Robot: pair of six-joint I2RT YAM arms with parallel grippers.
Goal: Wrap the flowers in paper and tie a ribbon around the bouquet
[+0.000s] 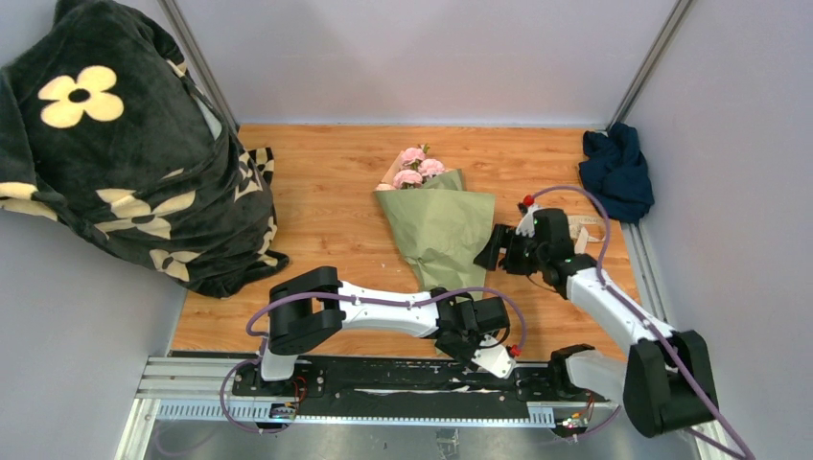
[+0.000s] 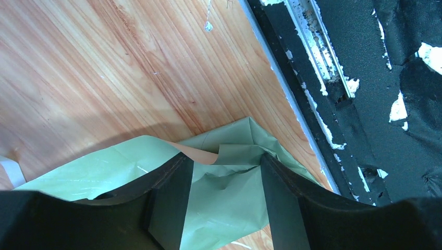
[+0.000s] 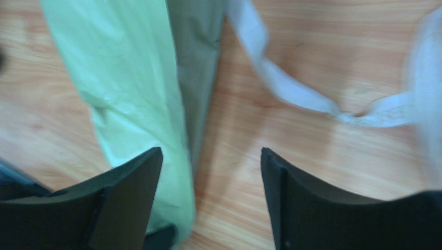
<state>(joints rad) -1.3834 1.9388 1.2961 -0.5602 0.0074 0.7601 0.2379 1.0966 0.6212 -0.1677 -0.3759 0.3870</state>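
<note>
We see soft, even light overhead, shadows faint. The right wrist view is blurred throughout, the ribbon [image 3: 292, 88] at upper right smeared pale. The left wrist view is sharp, a shadow crossing the table [image 2: 104, 62].

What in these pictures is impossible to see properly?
Flowers: top view, stems hidden inside the bouquet.
Ribbon: right wrist view, motion-blurred and cut off at the right edge.
Left fingers: left wrist view, they straddle the paper, but whether they squeeze it is unclear.
</note>
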